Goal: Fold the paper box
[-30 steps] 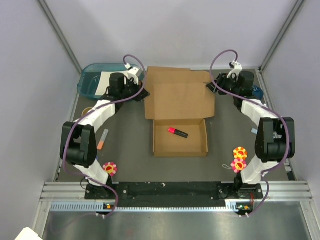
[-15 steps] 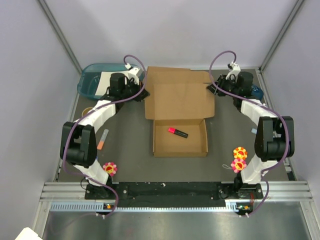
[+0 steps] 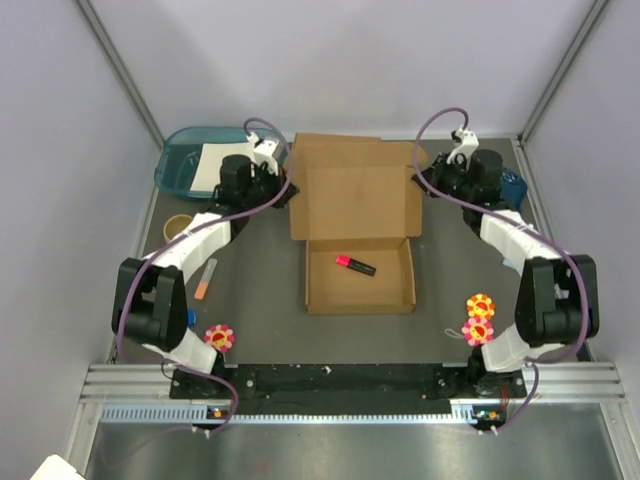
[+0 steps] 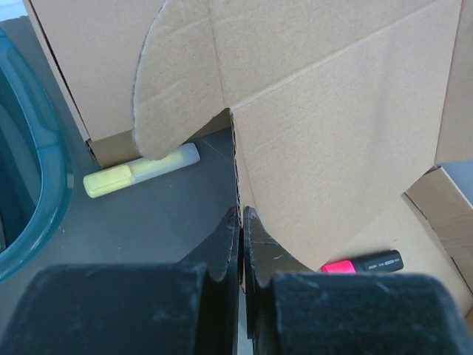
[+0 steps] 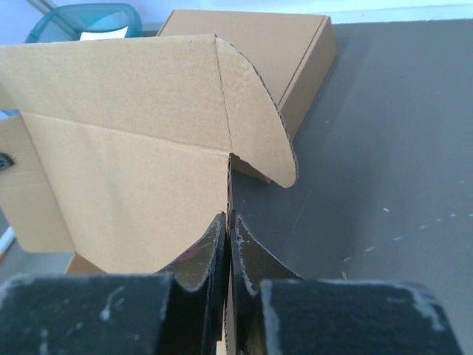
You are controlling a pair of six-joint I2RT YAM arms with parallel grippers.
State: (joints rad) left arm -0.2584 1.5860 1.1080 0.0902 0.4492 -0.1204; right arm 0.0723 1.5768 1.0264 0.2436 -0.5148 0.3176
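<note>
The paper box (image 3: 360, 275) lies in the middle of the table, its shallow tray nearest me and its lid (image 3: 355, 200) raised behind. A pink highlighter (image 3: 355, 264) lies inside the tray. My left gripper (image 3: 288, 190) is shut on the lid's left edge; in the left wrist view its tips (image 4: 241, 211) pinch the thin cardboard edge (image 4: 236, 163). My right gripper (image 3: 420, 183) is shut on the lid's right edge, the tips (image 5: 228, 216) clamping the cardboard (image 5: 133, 170). A rounded ear flap (image 5: 259, 126) hangs off the lid's front panel.
A closed twin brown box (image 5: 259, 44) stands behind the lid, with a yellow highlighter (image 4: 140, 170) beside it. A teal tray (image 3: 178, 165) holding white paper sits at back left. An orange marker (image 3: 205, 278) and a mug (image 3: 178, 225) lie to the left.
My right gripper has closed onto the lid's right edge. Both arms have shifted slightly, and the lid now stands a little steeper.
</note>
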